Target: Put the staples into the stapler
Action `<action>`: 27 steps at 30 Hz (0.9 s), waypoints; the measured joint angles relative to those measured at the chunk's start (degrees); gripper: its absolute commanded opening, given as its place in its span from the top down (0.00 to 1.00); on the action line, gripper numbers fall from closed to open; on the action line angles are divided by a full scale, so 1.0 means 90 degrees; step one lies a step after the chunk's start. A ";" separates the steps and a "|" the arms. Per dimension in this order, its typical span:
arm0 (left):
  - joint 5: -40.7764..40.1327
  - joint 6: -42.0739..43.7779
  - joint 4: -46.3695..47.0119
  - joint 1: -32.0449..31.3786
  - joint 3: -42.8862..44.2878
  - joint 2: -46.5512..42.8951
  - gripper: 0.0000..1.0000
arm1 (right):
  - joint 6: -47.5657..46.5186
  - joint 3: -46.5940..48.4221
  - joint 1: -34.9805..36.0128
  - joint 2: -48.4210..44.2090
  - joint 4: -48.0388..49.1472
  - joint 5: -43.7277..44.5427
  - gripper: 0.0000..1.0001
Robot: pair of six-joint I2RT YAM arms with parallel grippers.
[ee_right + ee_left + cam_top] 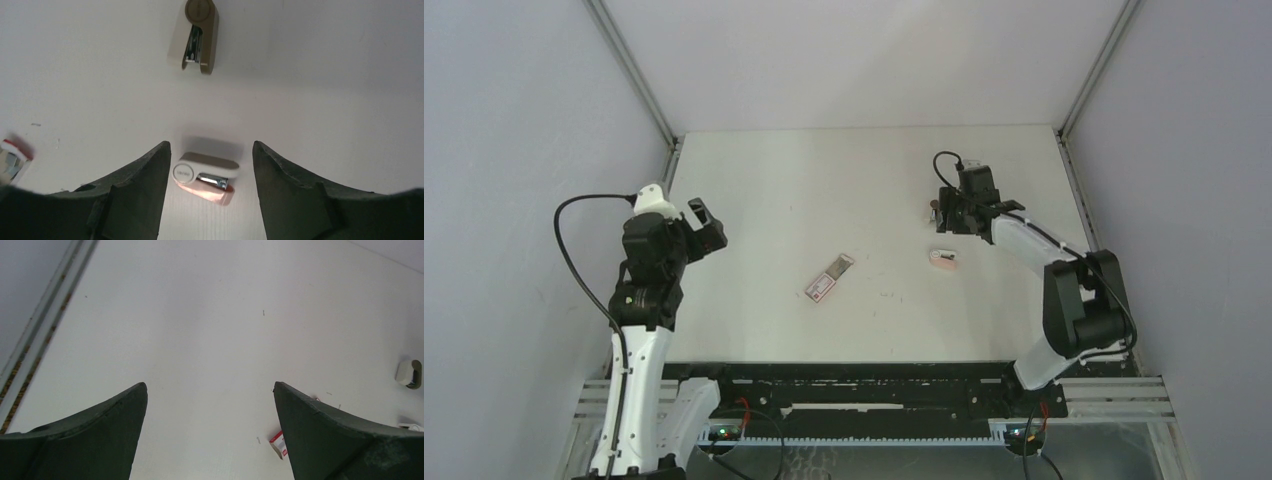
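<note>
top external view, left to right: the left gripper (708, 226) hangs at the left edge of the white table (764, 170), spread wide with nothing in it. near mid-table lie the staples (828, 278), a small flat white cardboard box with red print. its long axis runs from near-left to far-right, and its tray (844, 263) is slid partly out at the far-right end. right of it, apart, sits the stapler (943, 259), a tiny white-and-pink one. the right gripper (951, 212) hovers just beyond it, jaws apart and pinching nothing. the right wrist view shows the stapler blurred in the gap below, and a second, beige mini stapler (194, 35) farther ahead. so the box lies left of the stapler, about midway between the arms, and the stapler is nearer the right arm.
</note>
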 measured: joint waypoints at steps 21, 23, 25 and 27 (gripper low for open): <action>-0.0143 0.0073 -0.0092 0.0005 -0.0024 -0.0219 0.00 | -0.0425 0.1809 0.0041 0.2159 -0.0435 0.0175 0.60; -0.0143 0.0075 -0.0100 0.0005 -0.0024 -0.0216 0.00 | -0.0440 0.1897 0.0044 0.2229 -0.0483 0.0172 0.64; -0.0148 0.0073 -0.0100 0.0005 -0.0024 -0.0202 0.00 | -0.0457 0.1967 0.0049 0.2280 -0.0554 0.0172 0.69; -0.0158 0.0075 -0.0100 0.0005 -0.0024 -0.0177 0.00 | -0.0478 0.2028 0.0066 0.2319 -0.0627 0.0175 0.70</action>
